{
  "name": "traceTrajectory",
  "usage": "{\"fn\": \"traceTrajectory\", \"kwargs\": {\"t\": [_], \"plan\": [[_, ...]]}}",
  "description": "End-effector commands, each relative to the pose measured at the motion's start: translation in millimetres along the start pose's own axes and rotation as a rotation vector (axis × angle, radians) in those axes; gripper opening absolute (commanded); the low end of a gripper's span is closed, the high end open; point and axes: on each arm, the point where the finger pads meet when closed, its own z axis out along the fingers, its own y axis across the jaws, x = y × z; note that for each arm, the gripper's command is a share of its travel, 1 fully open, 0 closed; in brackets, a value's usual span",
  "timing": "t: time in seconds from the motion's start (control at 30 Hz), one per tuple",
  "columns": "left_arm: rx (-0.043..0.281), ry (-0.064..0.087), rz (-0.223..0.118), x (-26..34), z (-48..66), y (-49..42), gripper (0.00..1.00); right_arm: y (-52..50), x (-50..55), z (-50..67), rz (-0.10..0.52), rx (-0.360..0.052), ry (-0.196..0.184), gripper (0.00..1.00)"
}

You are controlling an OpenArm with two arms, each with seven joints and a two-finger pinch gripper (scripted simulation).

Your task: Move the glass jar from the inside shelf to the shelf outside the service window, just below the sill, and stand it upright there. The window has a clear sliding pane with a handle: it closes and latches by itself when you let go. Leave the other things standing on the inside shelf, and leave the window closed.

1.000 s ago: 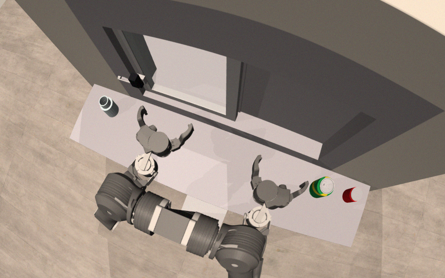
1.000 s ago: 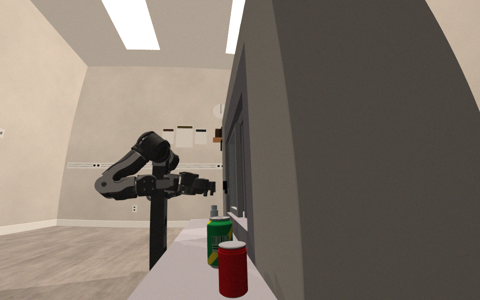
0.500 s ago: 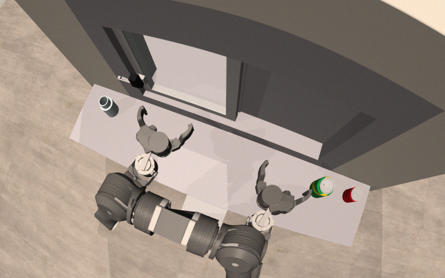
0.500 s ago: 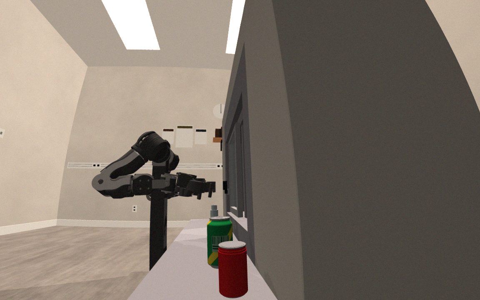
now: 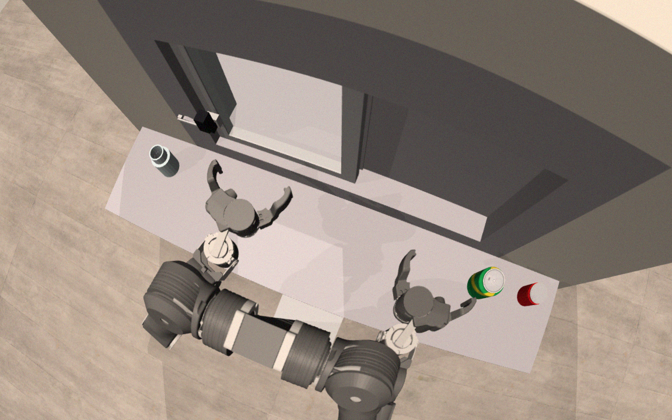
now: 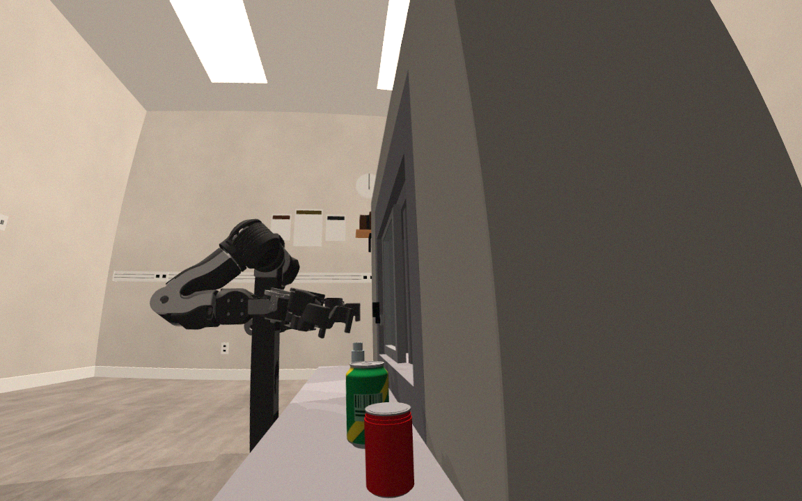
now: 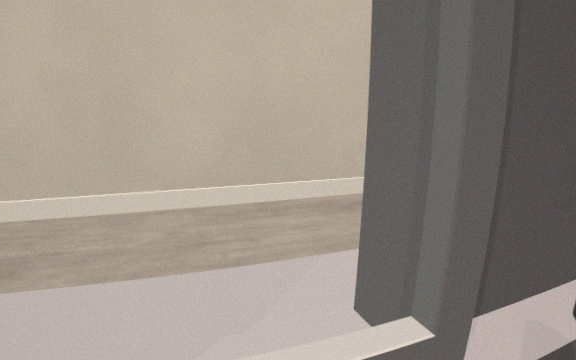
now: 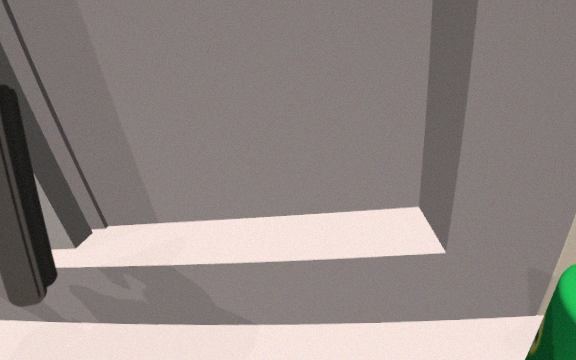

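A grey-teal open-mouthed vessel (image 5: 165, 161) (image 6: 358, 355) stands at the inside shelf's far left. A red cylinder (image 5: 527, 294) (image 6: 388, 451) with a pale lid stands at its right end. I cannot tell for certain which is the glass jar. The window's sliding pane frame (image 5: 351, 135) looks closed, with its black handle (image 5: 204, 121) at the left jamb. My left gripper (image 5: 252, 175) is open and empty before the pane, right of the handle. My right gripper (image 5: 441, 277) is open and empty; one finger appears close to the green can in the top view, but stands higher.
The green can (image 5: 485, 283) (image 6: 363, 389) (image 8: 575, 320) stands just left of the red cylinder on the inside shelf (image 5: 276, 261) (image 6: 304, 435). The outside shelf (image 7: 193, 310) shows through the pane. The sill (image 5: 427, 209) (image 8: 288, 240) and dark wall run behind the inside shelf.
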Motion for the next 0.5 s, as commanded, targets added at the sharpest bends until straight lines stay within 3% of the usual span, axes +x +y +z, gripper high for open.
{"fn": "traceTrajectory", "kwargs": {"t": [0.0, 0.47], "plan": [[0.000, 0.003, 0.000, 1.1, -0.1, 0.0, 1.00, 2.6, 0.2, -0.7, 0.006, -0.007, -0.006, 1.00], [0.000, 0.003, 0.000, 1.1, -0.1, 0.0, 1.00, 25.5, -8.0, -3.7, 0.025, -0.073, -0.054, 1.00]]}}
